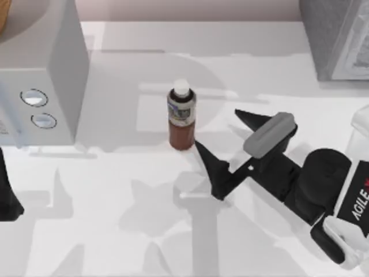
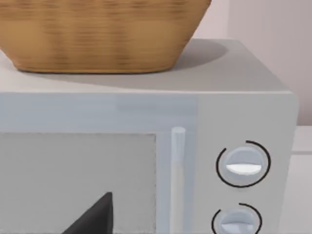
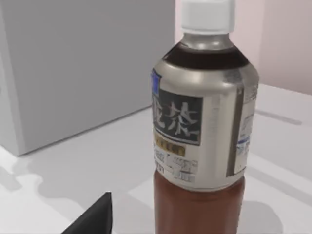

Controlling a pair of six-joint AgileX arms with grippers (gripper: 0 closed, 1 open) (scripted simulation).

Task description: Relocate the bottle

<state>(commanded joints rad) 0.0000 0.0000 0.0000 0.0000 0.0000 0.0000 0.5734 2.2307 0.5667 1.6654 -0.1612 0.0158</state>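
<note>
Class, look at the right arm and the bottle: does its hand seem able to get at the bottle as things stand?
Probably yes. The right hand is open beside the upright bottle, its fingers pointing toward it, with bare table and nothing between them. The microwave stands off to the bottle's other side.

You see one bottle (image 1: 181, 118) upright on table (image 1: 115, 219), white cap, single label band. One microwave (image 1: 40, 75) at table's left; count two round dials (image 2: 243, 164) on its front, one vertical door handle (image 2: 178, 175). One woven basket (image 2: 102, 34) on microwave top. One grey box (image 1: 337, 37) at far right. Two arms: right gripper (image 1: 222, 144) with two dark fingers spread, left arm (image 1: 8, 196) at left edge.
</note>
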